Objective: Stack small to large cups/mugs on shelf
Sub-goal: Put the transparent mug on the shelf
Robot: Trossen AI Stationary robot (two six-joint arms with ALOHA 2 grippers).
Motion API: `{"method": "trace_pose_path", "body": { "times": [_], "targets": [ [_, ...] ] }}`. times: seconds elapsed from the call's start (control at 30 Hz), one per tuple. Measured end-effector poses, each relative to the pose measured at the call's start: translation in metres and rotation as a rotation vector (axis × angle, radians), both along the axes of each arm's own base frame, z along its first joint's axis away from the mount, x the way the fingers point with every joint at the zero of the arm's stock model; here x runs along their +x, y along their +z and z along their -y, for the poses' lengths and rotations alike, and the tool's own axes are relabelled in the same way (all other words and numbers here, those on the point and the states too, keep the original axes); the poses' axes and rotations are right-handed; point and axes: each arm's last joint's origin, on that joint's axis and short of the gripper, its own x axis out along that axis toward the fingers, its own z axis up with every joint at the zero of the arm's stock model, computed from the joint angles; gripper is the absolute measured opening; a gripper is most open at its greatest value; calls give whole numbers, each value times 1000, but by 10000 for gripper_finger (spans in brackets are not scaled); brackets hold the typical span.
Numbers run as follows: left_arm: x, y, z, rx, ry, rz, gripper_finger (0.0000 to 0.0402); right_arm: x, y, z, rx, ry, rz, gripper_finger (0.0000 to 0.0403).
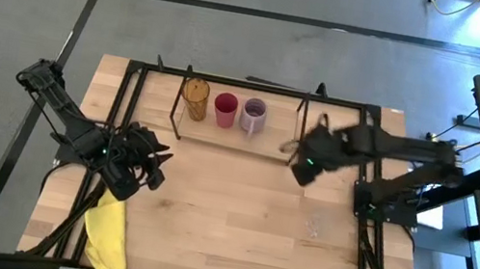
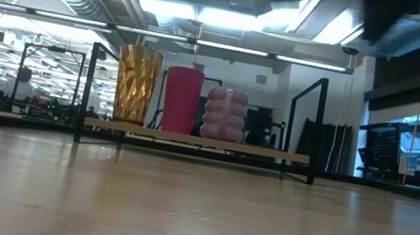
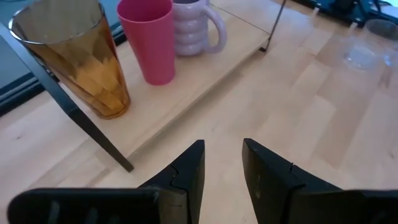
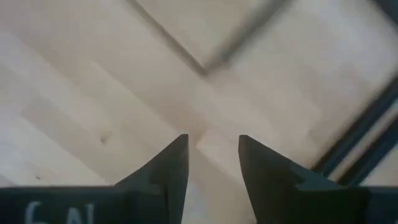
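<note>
Three vessels stand in a row on the shelf in the high view: amber tumbler, red cup, light purple mug, grouped at the shelf's left half. Left gripper hangs over the table near its left edge, apart from the shelf, above a yellow cloth that trails off the front edge. Right gripper hangs just off the shelf's right end. A faint clear glass lies on the bare board, forward of the right gripper.

Low view: same three vessels side by side on the shelf board, tumbler tallest, cup next, mug lowest and ribbed. Both grippers appear in part at the top edge, the cloth does not; the clear glass cannot be made out.

Left wrist view: left gripper with fingers parted by a narrow gap, nothing between them, touching nothing. Ahead: tumbler, cup, mug with handle turned toward the shelf's empty end; the clear glass shows farther off on the table.

Right wrist view: right gripper with fingers spread apart, empty, over bare wood and a thin black rod of the rack; no vessel visible.
</note>
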Motion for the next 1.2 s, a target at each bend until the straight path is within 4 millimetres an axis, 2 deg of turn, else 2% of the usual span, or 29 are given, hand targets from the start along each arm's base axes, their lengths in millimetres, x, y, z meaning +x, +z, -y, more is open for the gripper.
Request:
{"method": "trace_pose_path", "body": {
  "times": [0.13, 0.27, 0.47, 0.57, 0.77, 1.2],
  "targets": [
    [2, 0, -3, 13, 3, -15, 102, -39, -22, -15, 75, -110, 38, 142],
    [4, -1, -7, -7, -1, -51, 102, -73, -42, -18, 158, -244, 77, 142],
    [6, -2, -8, -45, -1, -68, 102, -109, -79, -26, 297, -361, -25, 142],
    [7, -1, -8, -52, -2, -59, 102, -114, -90, -32, 355, -414, -18, 142],
    [8, -1, -7, -57, -3, -53, 102, -121, -98, -44, 370, -549, -32, 143],
    [8, -1, -7, -58, -2, -52, 102, -124, -138, -63, 412, -595, -4, 143]
  ]
}}
